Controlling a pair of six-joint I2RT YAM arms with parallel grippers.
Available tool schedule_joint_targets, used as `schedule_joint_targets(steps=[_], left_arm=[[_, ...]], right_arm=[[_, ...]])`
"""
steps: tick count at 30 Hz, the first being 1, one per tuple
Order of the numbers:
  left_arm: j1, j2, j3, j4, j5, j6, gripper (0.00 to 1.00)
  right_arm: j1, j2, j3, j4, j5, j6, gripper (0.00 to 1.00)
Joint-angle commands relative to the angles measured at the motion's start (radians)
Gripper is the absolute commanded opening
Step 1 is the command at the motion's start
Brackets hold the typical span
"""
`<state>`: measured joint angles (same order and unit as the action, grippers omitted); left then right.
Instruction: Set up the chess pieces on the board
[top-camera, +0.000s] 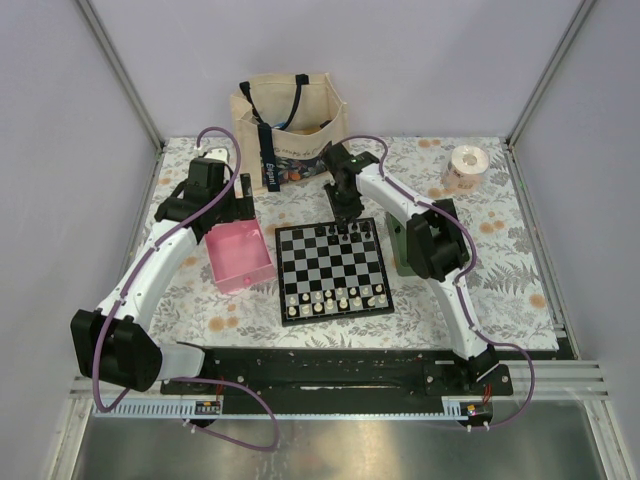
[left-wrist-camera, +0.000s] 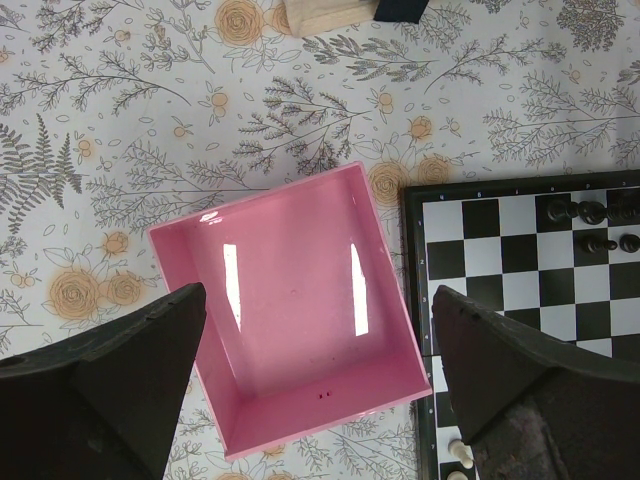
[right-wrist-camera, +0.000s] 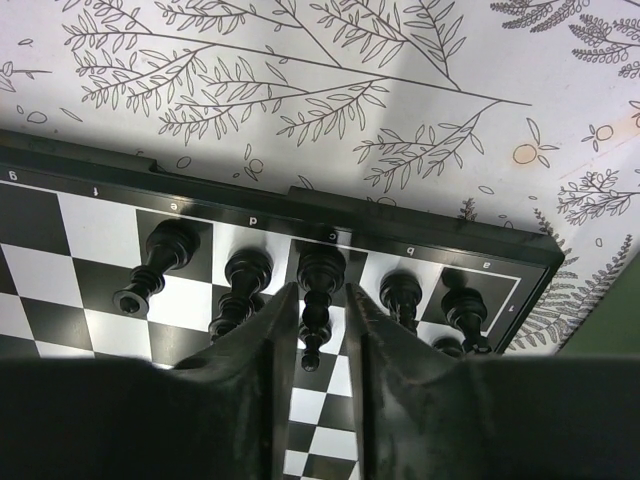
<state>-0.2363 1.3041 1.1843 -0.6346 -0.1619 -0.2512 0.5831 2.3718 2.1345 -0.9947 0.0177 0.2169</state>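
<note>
Overhead view: the table (top-camera: 500, 290), in a floral cloth, carries the board (top-camera: 330, 268) at centre frame. The pink tray (left-wrist-camera: 290, 300) lies just to the board's left and appears empty.

The left gripper (left-wrist-camera: 318, 300) hangs over this tray with its jaws spread wide and nothing between them. The right gripper (top-camera: 346, 215) is at the board's far edge.

White pieces (top-camera: 335, 298) fill much of the two near rows. The black pieces (top-camera: 345, 232) occupy only the right part of the far rows, and the squares to their left are bare, so by my estimate the black side is roughly half set.

Right wrist view: the fingers flank one black piece (right-wrist-camera: 320, 268) on the back row. Whether they grip it or merely straddle it cannot be told. It stands upright on its square, long axis vertical, base on the board.
</note>
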Motion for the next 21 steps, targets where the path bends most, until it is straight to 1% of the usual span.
schedule_joint_targets(steps=[1, 9, 12, 14, 18, 20, 21], left_arm=[[-0.003, -0.031, 0.001, 0.027, -0.008, 0.012, 0.99], [-0.003, -0.034, -0.002, 0.029, -0.011, 0.012, 0.99], [-0.001, -0.034, 0.0, 0.029, -0.01, 0.012, 0.99], [-0.003, -0.034, 0.0, 0.029, -0.01, 0.01, 0.99], [-0.003, -0.034, 0.0, 0.029, -0.004, 0.01, 0.99], [-0.003, -0.032, 0.001, 0.029, -0.001, 0.01, 0.99], [-0.003, -0.032, 0.0, 0.029, -0.002, 0.01, 0.99]], right_arm=[[0.009, -0.011, 0.051, -0.018, 0.021, -0.013, 0.38], [0.009, -0.046, 0.126, -0.058, 0.037, -0.021, 0.4], [0.006, -0.086, 0.153, -0.078, 0.077, -0.031, 0.4], [-0.002, -0.13, 0.142, -0.078, 0.1, -0.033, 0.4], [-0.049, -0.259, 0.046, -0.052, 0.133, -0.024, 0.41], [-0.094, -0.357, -0.075, 0.0, 0.131, -0.007, 0.42], [-0.124, -0.42, -0.161, 0.04, 0.131, 0.002, 0.43]])
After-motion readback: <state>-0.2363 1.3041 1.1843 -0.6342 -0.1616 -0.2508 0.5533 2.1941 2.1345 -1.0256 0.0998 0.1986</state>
